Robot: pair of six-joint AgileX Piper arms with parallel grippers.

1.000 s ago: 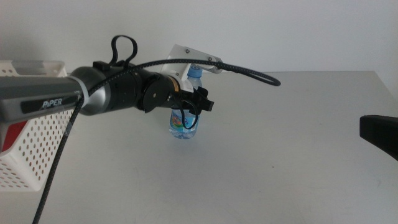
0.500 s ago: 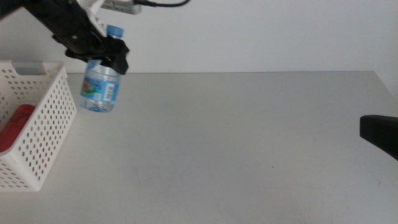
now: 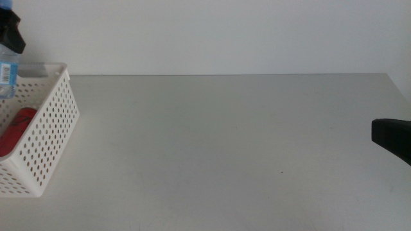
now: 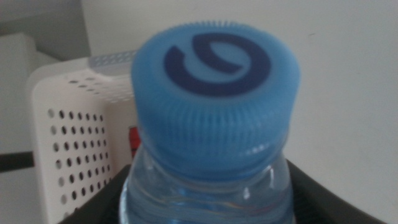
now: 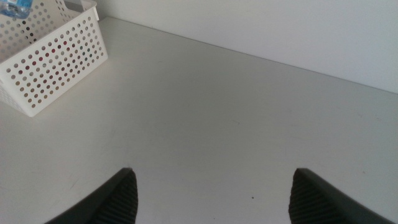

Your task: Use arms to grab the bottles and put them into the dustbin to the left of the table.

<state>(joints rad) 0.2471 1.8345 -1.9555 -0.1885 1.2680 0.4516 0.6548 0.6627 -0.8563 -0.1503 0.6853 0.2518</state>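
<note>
Water bottle (image 4: 211, 124) clamped in left tool (image 3: 11, 32), above dustbin (image 3: 45, 141)

Middle view looks forward and down over the table (image 3: 225, 141), bin (image 3: 45, 138) at its left edge. Left wrist camera sits very close above the bottle (image 4: 214, 118) cap, bin (image 4: 68, 137) behind. Right wrist camera looks down across the table (image 5: 205, 112) toward the same bin (image 5: 46, 68), far off.
</note>
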